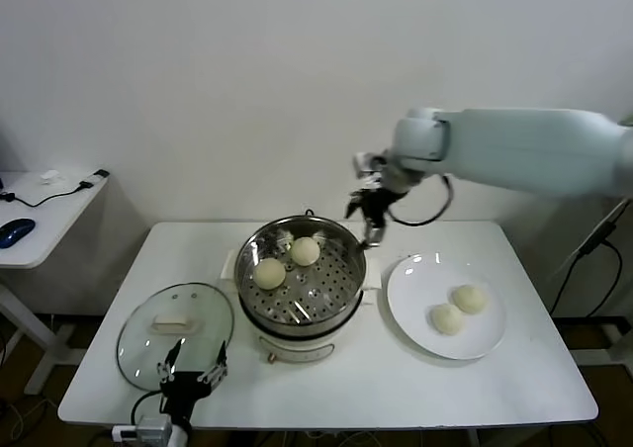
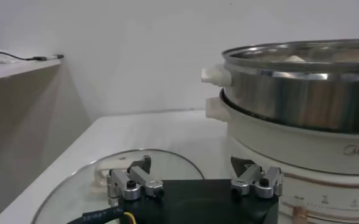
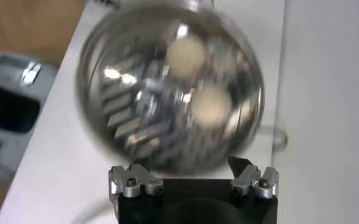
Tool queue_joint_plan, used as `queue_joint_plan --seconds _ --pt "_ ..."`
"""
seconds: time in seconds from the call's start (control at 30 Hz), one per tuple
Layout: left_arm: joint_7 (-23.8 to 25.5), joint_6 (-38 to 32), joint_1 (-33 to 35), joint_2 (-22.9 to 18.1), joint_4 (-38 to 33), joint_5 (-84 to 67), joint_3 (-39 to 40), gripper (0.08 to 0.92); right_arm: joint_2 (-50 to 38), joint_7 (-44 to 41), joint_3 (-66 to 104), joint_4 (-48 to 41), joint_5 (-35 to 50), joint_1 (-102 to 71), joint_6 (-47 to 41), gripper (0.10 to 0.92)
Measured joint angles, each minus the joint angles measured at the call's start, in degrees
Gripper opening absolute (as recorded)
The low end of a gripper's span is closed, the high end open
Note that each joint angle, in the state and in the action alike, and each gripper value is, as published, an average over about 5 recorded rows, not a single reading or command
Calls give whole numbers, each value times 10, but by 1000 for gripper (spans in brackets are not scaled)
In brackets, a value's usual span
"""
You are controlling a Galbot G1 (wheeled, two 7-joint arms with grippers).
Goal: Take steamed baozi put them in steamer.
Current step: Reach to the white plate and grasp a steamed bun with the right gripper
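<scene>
The shiny steel steamer stands mid-table on its white base. Two cream-white baozi lie on its perforated tray, one on the left and one at the back. Two more baozi lie on the white plate to the right. My right gripper is open and empty, in the air above the steamer's back right rim. Its wrist view shows the steamer and both baozi below. My left gripper is open, low at the table's front by the glass lid.
The round glass lid with a white handle lies flat at the front left, also in the left wrist view. A side table with a mouse and cables stands far left. A wall is behind the table.
</scene>
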Motion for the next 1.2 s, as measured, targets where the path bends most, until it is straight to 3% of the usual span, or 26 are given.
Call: queue_joint_plan --seconds 0.2,0.43,1.07,1.2 --pt "0 0 0 -3 4 0 -2 823 -88 -14 -37 21 -65 -8 4 823" --pt "0 0 -1 -6 9 0 -6 823 -133 5 -15 14 -121 -92 -16 823" --pt "0 1 -4 -10 18 0 -6 823 -113 50 106 -79 -194 -297 -48 822" --pt "0 0 -4 -10 19 0 -4 823 -102 54 117 -93 -203 -315 -51 789"
